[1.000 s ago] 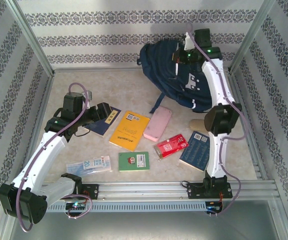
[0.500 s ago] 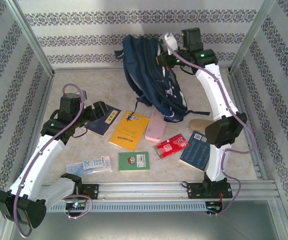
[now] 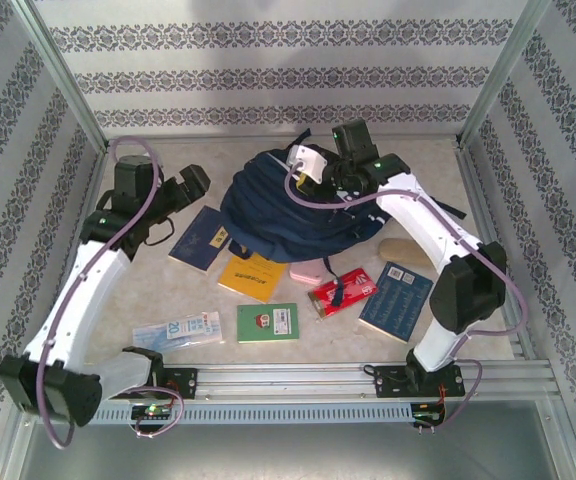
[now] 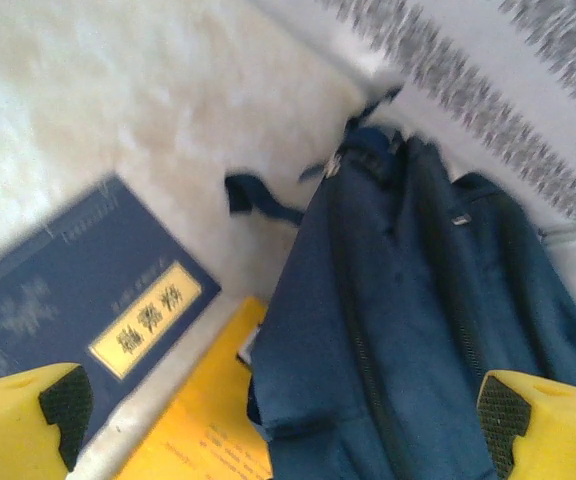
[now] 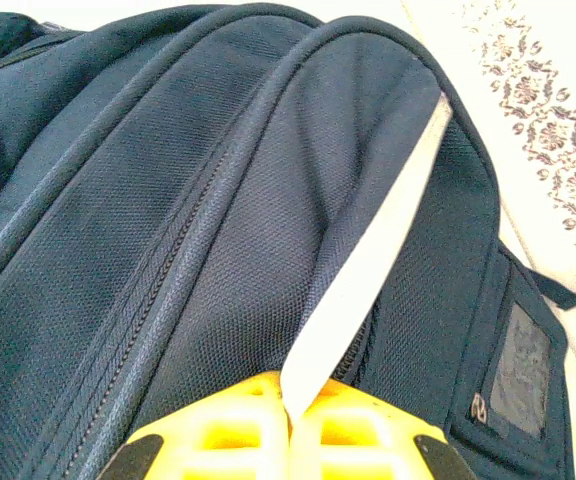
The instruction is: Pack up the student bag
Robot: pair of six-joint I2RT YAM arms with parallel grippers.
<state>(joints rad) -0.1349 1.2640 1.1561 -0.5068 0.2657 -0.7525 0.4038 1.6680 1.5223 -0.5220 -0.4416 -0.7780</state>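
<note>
My right jaws pinch the student bag [image 3: 258,210]; my left jaws are wide. Such a small pinch could slip.

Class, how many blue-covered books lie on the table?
2: one navy book left of the student bag, one blue book at the front right. The bag may hide others.

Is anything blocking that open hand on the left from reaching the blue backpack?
Nothing visible does. The left hand is open, with the student bag directly ahead; a navy book lies off to one side.
</note>
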